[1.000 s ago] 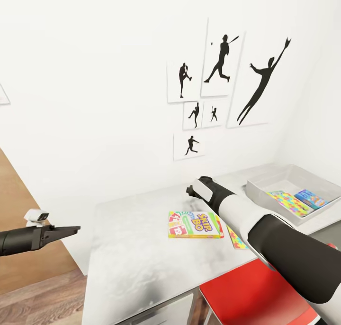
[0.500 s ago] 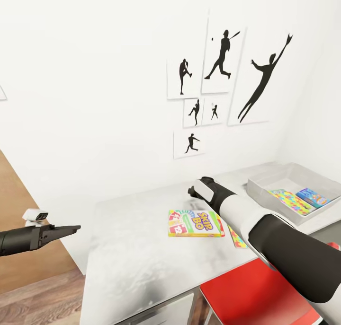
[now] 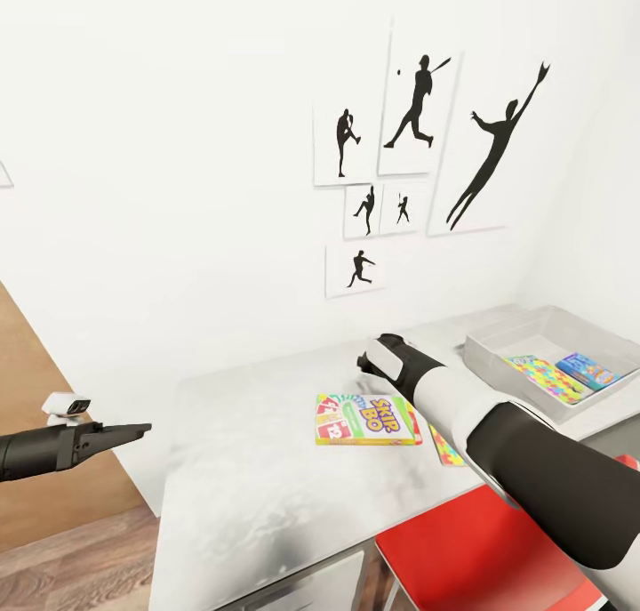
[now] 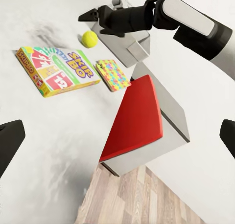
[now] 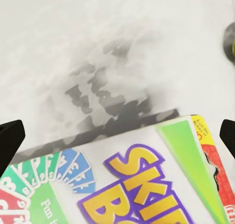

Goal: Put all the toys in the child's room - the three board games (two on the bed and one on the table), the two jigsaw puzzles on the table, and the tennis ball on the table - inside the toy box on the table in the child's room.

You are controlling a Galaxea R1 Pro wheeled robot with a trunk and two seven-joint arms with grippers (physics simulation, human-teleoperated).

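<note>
over the table, just beyond the far edge of the skip-bo box, my right gripper hangs with its fingers spread and nothing between them. the risk i see is coming down on that far edge instead of straddling the box: it lies flat on the table, so a finger landing on the lid would just shove it, maybe onto the jigsaw puzzle lying just beside its end, or toward the table's near edge above the red chair. the tennis ball sits near the gripper too, and a careless sweep could send it rolling.

in the right wrist view the skip-bo box fills the near part between the two fingertips, lettering up, with bare table ahead, so the fingers are apart from it and above it. the toy box stands well off toward the table's corner, already holding a second jigsaw puzzle and the blue board game. my left gripper hovers off the table's end, fingers apart in its wrist view, empty.
</note>
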